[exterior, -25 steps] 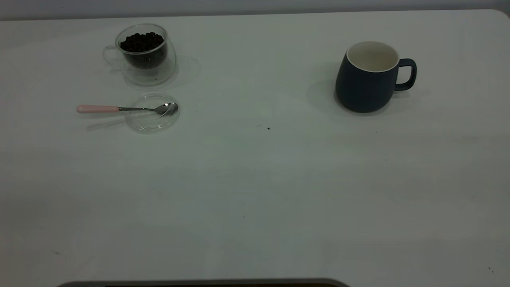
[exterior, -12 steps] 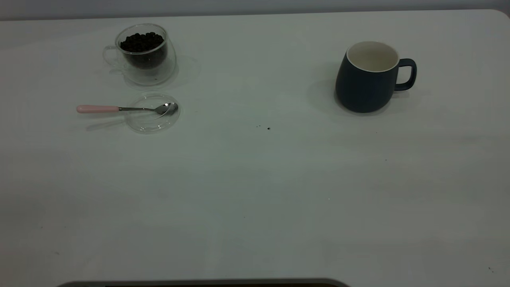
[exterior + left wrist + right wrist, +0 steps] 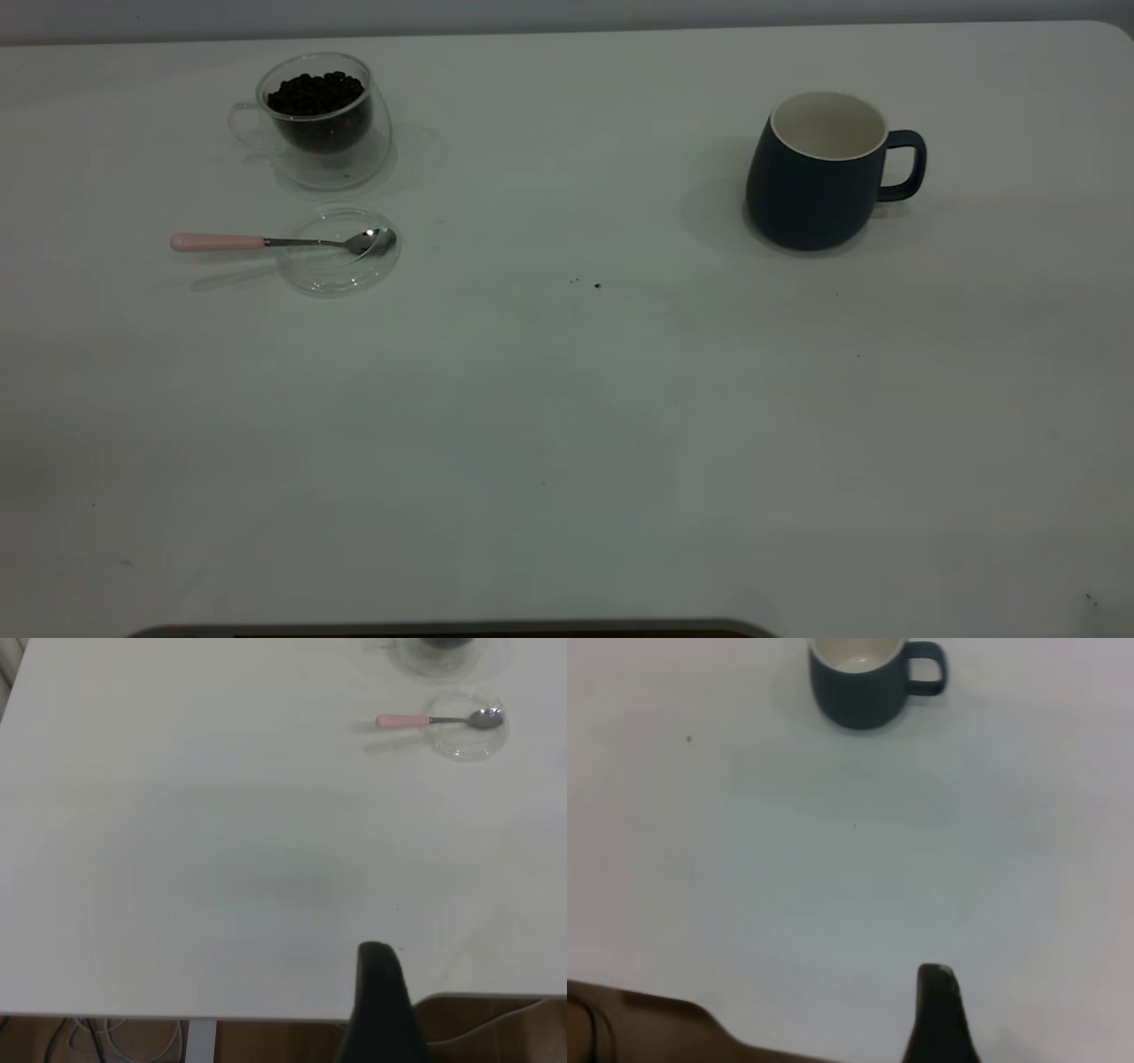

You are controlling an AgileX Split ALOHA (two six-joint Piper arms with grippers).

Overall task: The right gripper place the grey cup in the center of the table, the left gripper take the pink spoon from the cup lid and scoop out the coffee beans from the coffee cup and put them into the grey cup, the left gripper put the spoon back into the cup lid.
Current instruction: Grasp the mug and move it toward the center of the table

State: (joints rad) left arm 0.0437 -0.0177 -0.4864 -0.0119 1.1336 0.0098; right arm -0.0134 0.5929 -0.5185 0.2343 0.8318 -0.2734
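The grey cup [image 3: 820,173] stands upright on the table's [image 3: 567,425] right side, handle pointing outward, well ahead of the right gripper [image 3: 937,1010], whose fingers' state cannot be told.

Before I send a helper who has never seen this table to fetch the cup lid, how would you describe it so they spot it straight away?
On the white table, look to the far left area, where the clear coffee cup holds dark beans. Just in front of it lies the cup lid, flat on the table. It is the only low transparent disc there, with the bowl of the pink spoon resting in it.
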